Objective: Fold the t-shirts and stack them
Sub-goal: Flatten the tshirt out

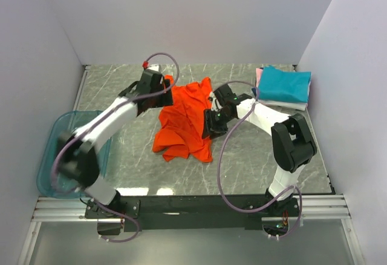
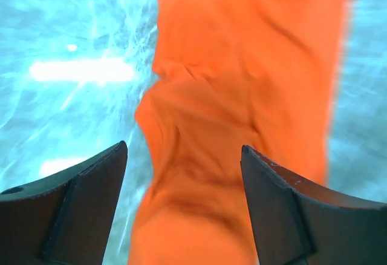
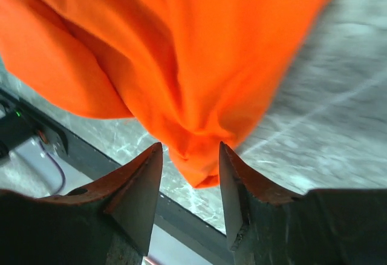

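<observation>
A bright orange-red t-shirt (image 1: 183, 124) lies crumpled in the middle of the marble table. My left gripper (image 1: 165, 95) hovers over its upper left part, jaws wide open, with cloth (image 2: 242, 65) beneath and between the fingers but not pinched. At the shirt's right edge is my right gripper (image 1: 209, 123). In the right wrist view a bunched tip of the shirt (image 3: 193, 156) hangs between its parted fingers (image 3: 233, 174), loose on the left side. A folded stack of t-shirts (image 1: 284, 86), teal on top over pink and white, rests at the back right.
A translucent blue-green bin (image 1: 51, 150) sits on the table at its left edge beside the left arm. White walls close in the back and both sides. The black front rail (image 1: 199, 203) carries both arm bases.
</observation>
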### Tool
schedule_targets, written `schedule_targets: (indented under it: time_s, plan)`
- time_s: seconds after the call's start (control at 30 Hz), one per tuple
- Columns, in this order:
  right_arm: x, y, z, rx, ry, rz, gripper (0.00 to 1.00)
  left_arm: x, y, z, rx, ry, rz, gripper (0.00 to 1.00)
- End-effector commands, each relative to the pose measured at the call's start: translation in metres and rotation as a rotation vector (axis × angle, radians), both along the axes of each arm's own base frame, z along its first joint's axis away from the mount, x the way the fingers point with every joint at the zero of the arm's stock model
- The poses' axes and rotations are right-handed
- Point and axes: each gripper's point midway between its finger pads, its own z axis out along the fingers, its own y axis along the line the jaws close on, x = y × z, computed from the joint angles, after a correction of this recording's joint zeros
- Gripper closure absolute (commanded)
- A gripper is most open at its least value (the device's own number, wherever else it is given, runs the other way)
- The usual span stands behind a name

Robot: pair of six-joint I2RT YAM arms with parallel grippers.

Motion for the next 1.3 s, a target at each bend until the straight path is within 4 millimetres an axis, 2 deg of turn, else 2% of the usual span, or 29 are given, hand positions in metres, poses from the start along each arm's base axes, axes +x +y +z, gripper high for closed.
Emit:
schedule_targets:
  time_s: [0.0, 0.07, 0.1, 0.13, 0.17, 0.2, 0.27, 0.4, 0.43, 0.5, 0.53, 0.6, 0.7, 0.73, 0.8, 0.83, 1.07, 1.27]
  plan:
    - [0.019, -0.018, 0.024, -0.012, -0.066, -0.091, 0.50, -0.029, -0.006, 0.053, 0.011, -0.214, -0.043, 0.23]
    - [0.028, -0.034, 0.023, -0.017, -0.060, -0.158, 0.50, -0.061, -0.010, 0.043, 0.016, -0.220, -0.112, 0.28]
    - [0.028, -0.042, 0.019, -0.019, -0.050, -0.184, 0.50, -0.077, -0.021, 0.038, 0.017, -0.217, -0.168, 0.30]
    - [0.032, -0.047, 0.020, -0.012, -0.054, -0.210, 0.50, -0.094, -0.020, 0.034, 0.006, -0.215, -0.193, 0.31]
    - [0.034, -0.061, 0.016, -0.011, -0.037, -0.258, 0.50, -0.104, -0.025, 0.032, -0.007, -0.212, -0.217, 0.32]
    - [0.037, -0.065, 0.019, 0.010, -0.046, -0.278, 0.50, -0.121, -0.034, 0.023, -0.026, -0.189, -0.268, 0.35]
    - [0.038, -0.081, 0.015, 0.014, -0.030, -0.333, 0.50, -0.137, -0.044, 0.030, -0.066, -0.206, -0.315, 0.40]
    - [0.038, -0.093, 0.014, 0.022, -0.036, -0.366, 0.51, -0.162, -0.071, 0.025, -0.064, -0.204, -0.417, 0.45]
    - [0.038, -0.093, 0.016, 0.028, -0.041, -0.365, 0.51, -0.164, -0.079, 0.015, -0.055, -0.174, -0.442, 0.45]
    - [0.037, -0.093, 0.016, 0.036, -0.042, -0.366, 0.51, -0.172, -0.095, 0.009, -0.052, -0.145, -0.487, 0.46]
    - [0.036, -0.092, 0.017, 0.044, -0.043, -0.361, 0.52, -0.174, -0.101, -0.004, -0.032, -0.112, -0.504, 0.47]
    - [0.033, -0.091, 0.017, 0.049, -0.040, -0.360, 0.54, -0.177, -0.113, -0.007, -0.030, -0.104, -0.515, 0.46]
    - [0.030, -0.089, 0.019, 0.071, -0.040, -0.360, 0.56, -0.171, -0.117, -0.015, -0.020, -0.087, -0.462, 0.45]
    - [0.031, -0.089, 0.020, 0.078, -0.047, -0.367, 0.56, -0.170, -0.114, -0.025, 0.009, -0.058, -0.444, 0.45]
    - [0.030, -0.088, 0.019, 0.082, -0.048, -0.367, 0.56, -0.167, -0.113, -0.027, 0.032, -0.044, -0.407, 0.47]
    - [0.029, -0.089, 0.019, 0.080, -0.048, -0.366, 0.57, -0.169, -0.110, -0.037, 0.062, -0.016, -0.400, 0.47]
    - [0.032, -0.090, 0.023, 0.083, -0.057, -0.371, 0.60, -0.183, -0.115, -0.070, 0.105, 0.075, -0.407, 0.54]
    - [0.031, -0.091, 0.022, 0.080, -0.050, -0.373, 0.62, -0.188, -0.114, -0.081, 0.134, 0.118, -0.407, 0.58]
